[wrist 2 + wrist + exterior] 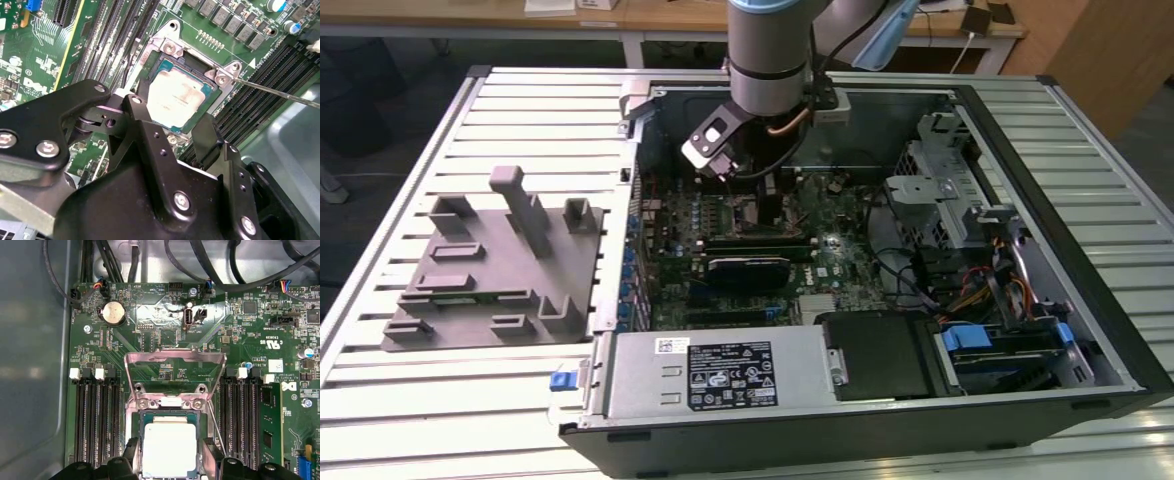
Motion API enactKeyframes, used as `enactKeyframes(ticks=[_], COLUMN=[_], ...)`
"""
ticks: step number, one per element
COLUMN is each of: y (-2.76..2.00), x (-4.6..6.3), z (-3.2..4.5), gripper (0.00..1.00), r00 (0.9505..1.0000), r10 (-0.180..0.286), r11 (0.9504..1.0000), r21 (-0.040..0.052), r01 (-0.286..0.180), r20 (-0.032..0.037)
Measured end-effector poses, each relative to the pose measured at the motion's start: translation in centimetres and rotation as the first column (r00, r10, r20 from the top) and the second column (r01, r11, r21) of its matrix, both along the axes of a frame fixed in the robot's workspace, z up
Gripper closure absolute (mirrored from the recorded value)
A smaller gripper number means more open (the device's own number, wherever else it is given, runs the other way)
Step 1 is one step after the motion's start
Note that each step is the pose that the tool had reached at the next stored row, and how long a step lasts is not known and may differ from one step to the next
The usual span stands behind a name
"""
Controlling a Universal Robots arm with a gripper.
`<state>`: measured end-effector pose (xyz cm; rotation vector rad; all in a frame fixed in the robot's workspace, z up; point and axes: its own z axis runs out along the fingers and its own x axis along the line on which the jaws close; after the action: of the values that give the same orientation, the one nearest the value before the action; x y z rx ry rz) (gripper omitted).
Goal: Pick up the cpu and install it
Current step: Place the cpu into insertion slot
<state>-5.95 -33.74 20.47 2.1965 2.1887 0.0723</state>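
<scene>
**Item 1: gripper (pixel 771 205).** It is mounted on the arm (pixel 774 50), which I see reaching straight down into the open computer case (pixel 854 435). In both wrist views the gripper (pixel 172 117) (pixel 170 460) straddles the cpu. I cannot tell whether it pinches the chip's edges or stands just clear of them.

**Item 2: cpu (pixel 177 95) (pixel 169 447).**
- Position: directly beneath the gripper, lying in the socket (pixel 197 62) on the motherboard (pixel 240 340).
- Attitude: flat, with the pale silvery top facing up towards the gripper and a thin green rim showing all round.
- Axis: the chip is square, so I record no long axis. Its edges run parallel with the socket frame and with the memory slots.

**Item 3: load plate (pixel 175 370).** A bare metal frame, standing raised on its hinge just beyond the cpu and clear of the chip.

**Item 4: retention lever (pixel 280 92) (pixel 216 427).** A thin steel rod, running out from the socket corner beside the gripper.

**Item 5: memory slots (pixel 95 420).** Black banks on both sides of the gripper. One memory module (pixel 271 430) is seated in the right bank in the first wrist view.

**Item 6: coin cell (pixel 113 313).** On the board, well beyond the load plate.

**Item 7: table (pixel 400 160).** A slatted metal top that carries the case. A grey moulded fixture (pixel 494 270) sits on it, well away from the gripper on the exterior view's left.
</scene>
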Motion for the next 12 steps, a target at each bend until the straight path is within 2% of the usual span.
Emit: enactKeyframes(ticks=[2,4,5,7,8,10,11,12], y=[0.00,0.00,0.00,0.00,0.00,0.00,0.00,0.00], x=[0.00,0.00,0.00,0.00,0.00,0.00,0.00,0.00], z=[0.01,0.02,0.03,0.04,0.05,0.06,0.07,0.07], gripper=[0.40,0.53,0.53,0.64,0.64,0.76,0.76,0.82], r00=[1.0000,1.0000,1.0000,1.0000,1.0000,1.0000,1.0000,1.0000], r10=[0.000,0.000,0.000,0.000,0.000,0.000,0.000,0.000], r11=[1.0000,1.0000,1.0000,1.0000,1.0000,1.0000,1.0000,1.0000], r21=[0.0000,0.0000,0.0000,0.0000,0.0000,0.0000,0.0000,0.0000], r01=[0.000,0.000,0.000,0.000,0.000,0.000,0.000,0.000], r20=[0.0000,0.0000,0.0000,0.0000,0.0000,0.0000,0.0000,0.0000])
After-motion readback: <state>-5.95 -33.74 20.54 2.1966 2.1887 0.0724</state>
